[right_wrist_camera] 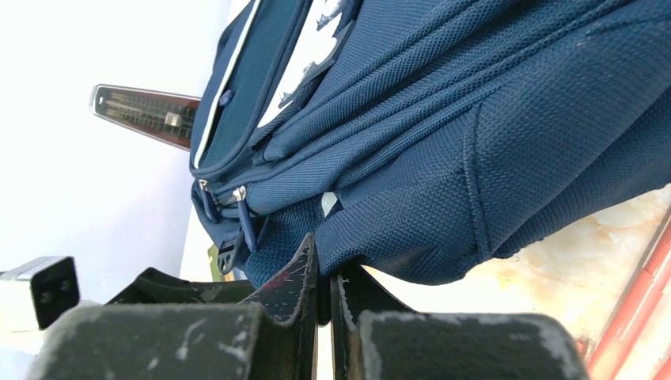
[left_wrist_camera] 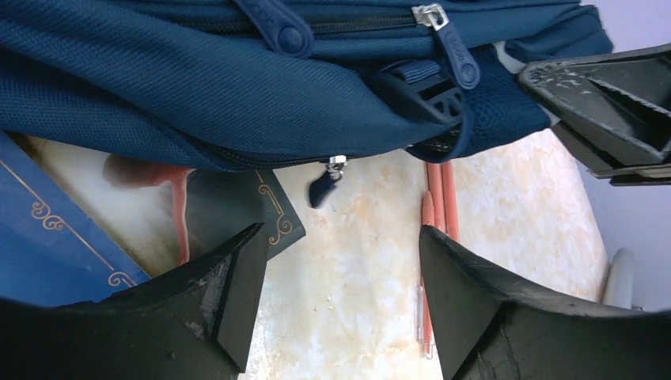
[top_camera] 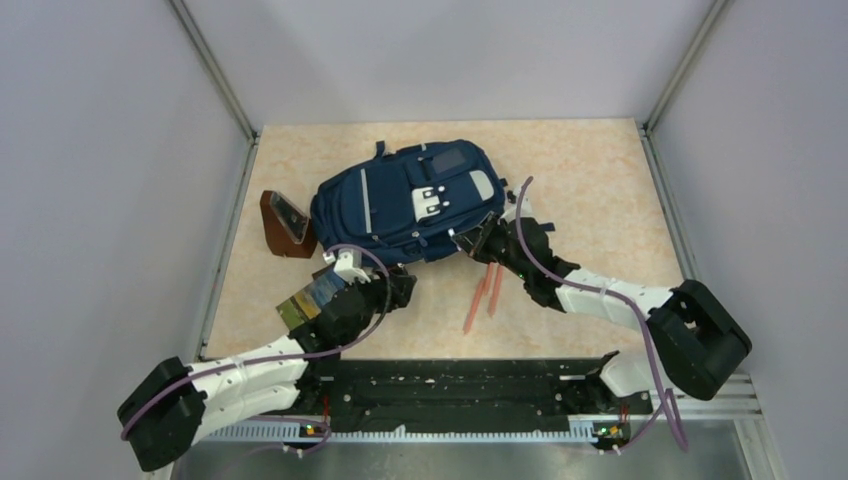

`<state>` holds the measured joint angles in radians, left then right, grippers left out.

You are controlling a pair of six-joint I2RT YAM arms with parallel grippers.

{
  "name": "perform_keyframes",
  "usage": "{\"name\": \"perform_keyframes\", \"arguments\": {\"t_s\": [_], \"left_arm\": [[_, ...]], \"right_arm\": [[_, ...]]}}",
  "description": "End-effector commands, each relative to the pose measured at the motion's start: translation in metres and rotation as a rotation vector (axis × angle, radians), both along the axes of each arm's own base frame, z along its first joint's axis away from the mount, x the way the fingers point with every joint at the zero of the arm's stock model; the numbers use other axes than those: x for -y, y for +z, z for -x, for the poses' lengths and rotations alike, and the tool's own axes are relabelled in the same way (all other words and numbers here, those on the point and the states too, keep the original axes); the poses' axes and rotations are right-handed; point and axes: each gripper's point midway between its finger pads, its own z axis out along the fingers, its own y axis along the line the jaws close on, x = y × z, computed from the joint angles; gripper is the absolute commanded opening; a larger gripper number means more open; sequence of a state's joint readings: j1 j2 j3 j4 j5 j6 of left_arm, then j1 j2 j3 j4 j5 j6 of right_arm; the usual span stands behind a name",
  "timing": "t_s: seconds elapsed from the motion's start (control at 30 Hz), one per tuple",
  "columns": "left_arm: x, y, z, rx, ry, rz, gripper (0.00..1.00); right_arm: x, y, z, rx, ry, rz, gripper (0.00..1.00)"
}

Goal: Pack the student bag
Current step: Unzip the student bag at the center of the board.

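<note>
The student bag point(top_camera: 400, 205), a navy backpack with grey strips and a white patch, lies flat in the middle of the table. My right gripper point(top_camera: 470, 242) is at its near right corner, shut on a fold of the bag's lower edge point(right_wrist_camera: 411, 229); the right gripper's point(right_wrist_camera: 324, 257) jaws pinch the blue fabric. My left gripper point(top_camera: 403, 283) hovers open at the bag's near left edge. In the left wrist view the left gripper point(left_wrist_camera: 340, 231) has only bare table between its fingers. A zip pull point(left_wrist_camera: 323, 188) hangs from the bag's edge point(left_wrist_camera: 198, 95) just ahead.
A blue book with gold scrollwork point(left_wrist_camera: 71, 237) lies partly under the bag, below my left wrist point(top_camera: 308, 298). Orange pens point(top_camera: 482, 295) lie on the table by the right arm point(left_wrist_camera: 440, 194). A brown wedge-shaped box point(top_camera: 285, 225) stands left of the bag.
</note>
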<state>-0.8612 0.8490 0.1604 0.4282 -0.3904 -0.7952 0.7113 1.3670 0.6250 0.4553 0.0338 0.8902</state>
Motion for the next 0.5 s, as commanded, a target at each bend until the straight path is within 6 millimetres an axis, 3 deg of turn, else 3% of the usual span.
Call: {"name": "perform_keyframes", "arguments": {"t_s": [0.0,0.47], "left_arm": [[0.0,0.01,-0.007,0.045,0.042,0.069,0.73],[0.002,0.011,-0.028,0.066,0.116,0.03,0.67]], "right_arm": [[-0.015,0.092,-0.005,0.196,0.012,-0.164,0.0],[-0.015,0.096,-0.001,0.192,0.006,-0.198,0.0]]}}
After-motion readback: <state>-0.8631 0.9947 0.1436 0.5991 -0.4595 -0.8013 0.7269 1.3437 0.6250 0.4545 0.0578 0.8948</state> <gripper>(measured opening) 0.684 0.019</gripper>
